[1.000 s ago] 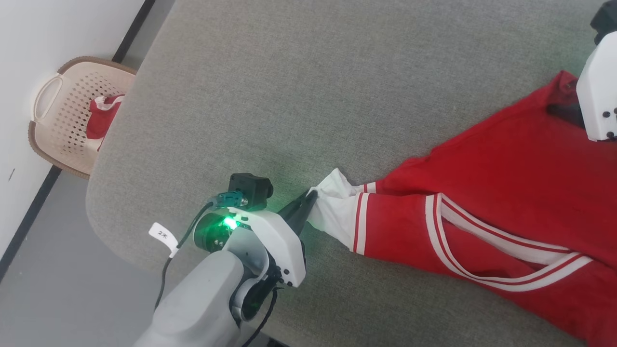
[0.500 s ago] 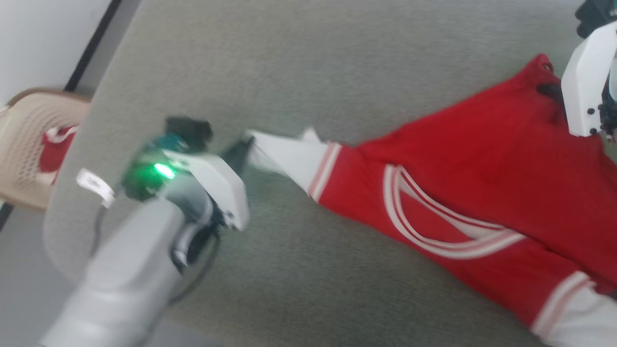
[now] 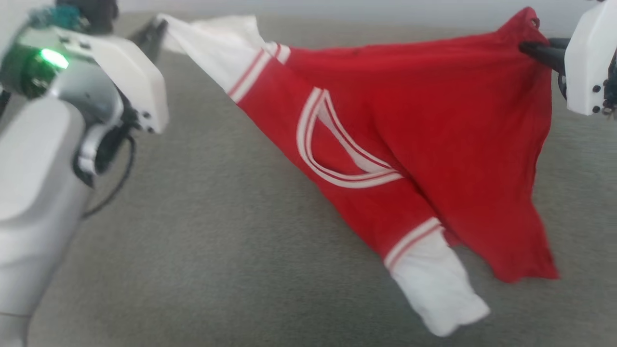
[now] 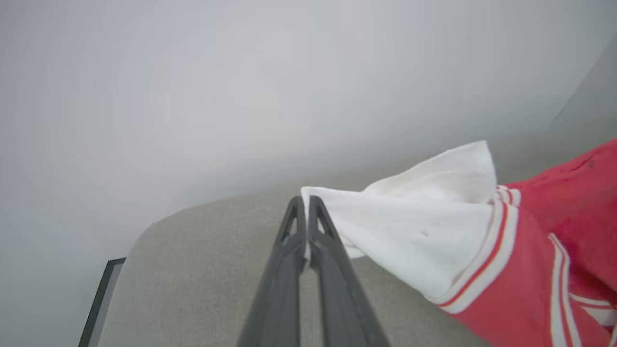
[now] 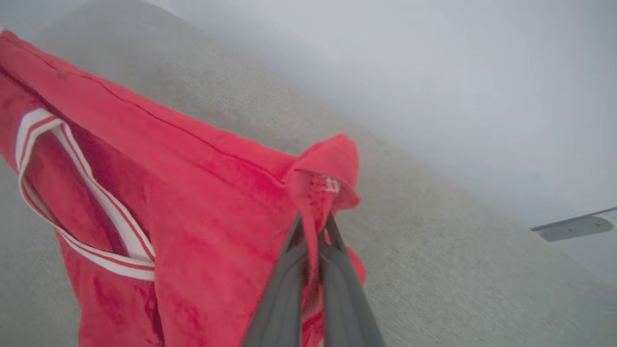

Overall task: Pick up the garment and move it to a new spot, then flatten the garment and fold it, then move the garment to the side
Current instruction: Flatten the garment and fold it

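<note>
The garment (image 3: 424, 130), a red jersey with white-striped neck trim and white sleeves, hangs stretched between both grippers above the grey surface. My left gripper (image 3: 156, 31) at the head view's upper left is shut on the end of one white sleeve (image 4: 409, 231). At the upper right, my right gripper (image 3: 528, 48) is shut on a red corner of the garment (image 5: 323, 168). The other white sleeve (image 3: 434, 284) droops at the lower middle. Its letters and numbers are hidden.
A grey fabric-covered table (image 3: 217, 250) spreads under the garment. A pale wall (image 4: 241, 72) stands behind it, and a dark skirting strip (image 4: 99, 299) runs along the floor edge at the left wrist view's lower left.
Both grippers have lifted the garment off the table and spread it between them. The right gripper closed on the red corner. The head camera has swung, so the basket is out of frame.
</note>
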You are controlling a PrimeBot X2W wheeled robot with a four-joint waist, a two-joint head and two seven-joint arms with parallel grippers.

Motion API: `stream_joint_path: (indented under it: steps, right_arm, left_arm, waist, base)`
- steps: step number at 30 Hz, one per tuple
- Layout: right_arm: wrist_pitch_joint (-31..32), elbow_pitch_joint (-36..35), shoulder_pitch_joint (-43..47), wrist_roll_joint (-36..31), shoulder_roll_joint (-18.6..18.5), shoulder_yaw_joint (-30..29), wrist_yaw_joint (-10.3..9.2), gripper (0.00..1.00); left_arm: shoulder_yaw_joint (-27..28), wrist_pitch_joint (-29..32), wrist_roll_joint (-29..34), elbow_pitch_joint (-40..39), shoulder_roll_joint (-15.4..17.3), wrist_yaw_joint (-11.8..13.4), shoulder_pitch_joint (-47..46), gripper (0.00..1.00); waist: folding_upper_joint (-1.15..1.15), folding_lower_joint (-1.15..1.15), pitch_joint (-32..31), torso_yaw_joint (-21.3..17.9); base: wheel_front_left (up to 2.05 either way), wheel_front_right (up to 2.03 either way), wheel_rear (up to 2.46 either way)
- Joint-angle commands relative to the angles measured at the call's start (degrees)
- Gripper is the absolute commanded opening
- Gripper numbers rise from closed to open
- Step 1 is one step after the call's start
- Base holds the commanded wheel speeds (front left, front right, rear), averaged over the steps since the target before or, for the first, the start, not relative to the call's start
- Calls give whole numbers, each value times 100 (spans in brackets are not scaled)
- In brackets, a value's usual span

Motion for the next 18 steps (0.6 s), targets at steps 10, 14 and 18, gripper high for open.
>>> stream_joint_path:
  steps: [10,14,18]
  right_arm:
    - [-238,-395,-280,107,-154,-130,-8,0]
    - [-293,-469,-294,166,-177,-236,-8,0]
    - [-304,-529,-313,177,-215,-327,-8,0]
  left_arm:
    - [107,444,38,219,354,-188,-884,0]
    - [119,502,7,361,391,-296,-1136,0]
    - [106,546,8,534,380,-378,-1365,0]
  waist:
    - [0,0,-560,-820]
    - [0,0,-680,-963]
    - [0,0,-757,-1054]
  base:
    - [0,0,0]
    - [0,0,0]
    - [0,0,0]
